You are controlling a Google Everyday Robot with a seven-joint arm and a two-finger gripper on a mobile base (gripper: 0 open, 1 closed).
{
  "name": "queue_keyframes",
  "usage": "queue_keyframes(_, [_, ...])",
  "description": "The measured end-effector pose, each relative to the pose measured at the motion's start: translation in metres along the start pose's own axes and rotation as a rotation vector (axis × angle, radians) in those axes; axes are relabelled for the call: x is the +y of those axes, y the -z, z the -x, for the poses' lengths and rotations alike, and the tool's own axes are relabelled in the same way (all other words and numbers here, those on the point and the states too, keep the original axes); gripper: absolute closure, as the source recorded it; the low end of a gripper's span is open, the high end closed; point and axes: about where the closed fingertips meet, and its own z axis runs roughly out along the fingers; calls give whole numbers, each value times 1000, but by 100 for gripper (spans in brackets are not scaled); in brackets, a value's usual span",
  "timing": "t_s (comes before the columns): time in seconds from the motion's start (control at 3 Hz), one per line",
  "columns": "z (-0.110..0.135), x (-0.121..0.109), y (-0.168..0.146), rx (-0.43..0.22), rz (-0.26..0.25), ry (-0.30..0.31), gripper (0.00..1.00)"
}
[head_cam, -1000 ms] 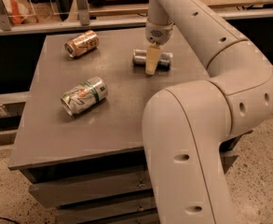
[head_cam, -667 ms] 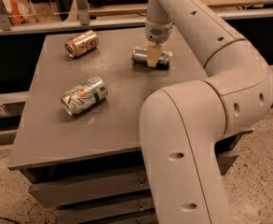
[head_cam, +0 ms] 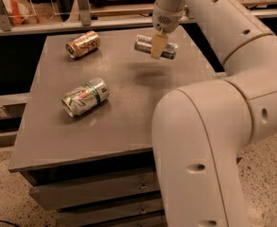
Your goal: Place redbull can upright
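**Lifted: redbull can off the table, lying sideways in the grip**

Up from the tabletop since a second ago, the redbull can (head_cam: 143,44) now hangs on its side over the far right part of the table (head_cam: 128,122), its shadow (head_cam: 147,74) below it. The gripper (head_cam: 158,48) is clamped across its middle. One finger (head_cam: 158,44) covers the can's centre; the other is hidden behind it. Far left lies an orange-copper can (head_cam: 83,44), and nearer a silver-white can (head_cam: 85,96) with a green band, both on their sides. What any can holds I can't tell. The big white arm (head_cam: 209,126) blocks the table's near right corner.
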Motion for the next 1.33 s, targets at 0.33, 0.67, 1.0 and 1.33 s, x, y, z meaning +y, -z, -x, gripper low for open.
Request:
queue_keyframes(0.33, [-12, 11, 61, -146, -56, -56, 100])
queue_keyframes(0.67, [-33, 27, 90, -266, -88, -114, 100])
queue_keyframes(1.0, [-54, 41, 90, -390, -90, -161, 100])
queue_keyframes(1.33, [-67, 51, 86, -550, -80, -152, 100])
